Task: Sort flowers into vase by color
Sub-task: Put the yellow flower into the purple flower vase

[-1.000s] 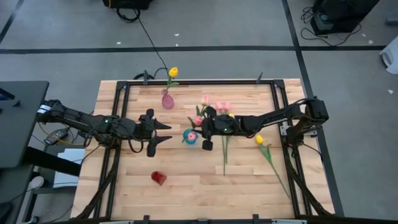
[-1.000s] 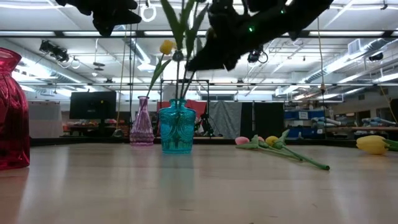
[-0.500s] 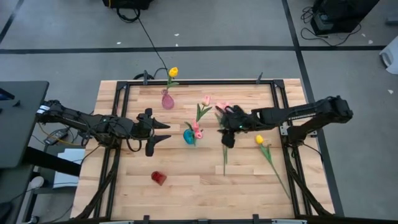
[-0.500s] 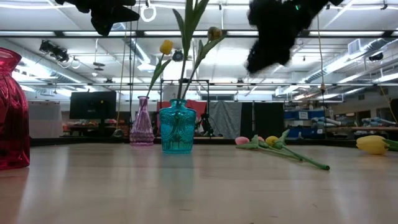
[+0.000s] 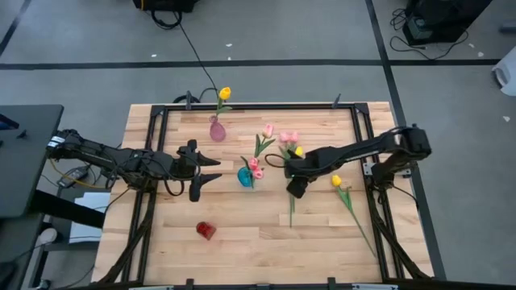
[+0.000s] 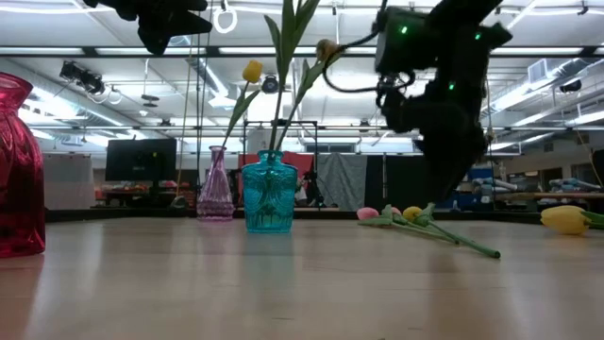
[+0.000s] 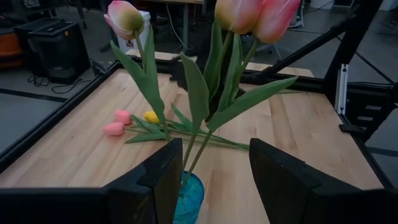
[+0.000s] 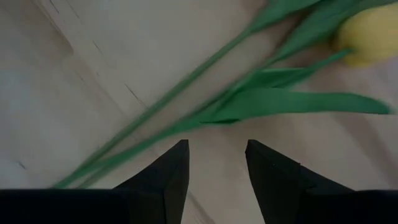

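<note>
A teal vase [image 5: 244, 176] [image 6: 269, 194] in the middle of the table holds pink tulips [image 5: 256, 167] [image 7: 249, 15] by their stems. A pale purple vase [image 5: 217, 130] at the far side holds one yellow tulip [image 5: 225, 93]. Several pink and yellow flowers [image 5: 291, 149] [image 6: 420, 219] lie flat on the table, right of the teal vase. My right gripper [image 5: 294, 182] [image 8: 214, 165] hangs open over their stems [image 8: 186, 99], pointing down and touching nothing. My left gripper [image 5: 211, 171] [image 7: 214, 174] waits open, left of the teal vase.
A red vase [image 5: 206, 230] [image 6: 19, 165] stands near the front, left of centre. One more yellow tulip [image 5: 336, 181] [image 6: 566, 219] lies at the right, its stem running toward the near right corner. A black frame [image 5: 258, 105] borders the tabletop.
My right gripper has let go of a pink tulip at the teal vase, where the tulip now stands. The gripper has swung toward the table's right, tipped from nearly level to pointing down, and sunk over the flowers lying on the table.
</note>
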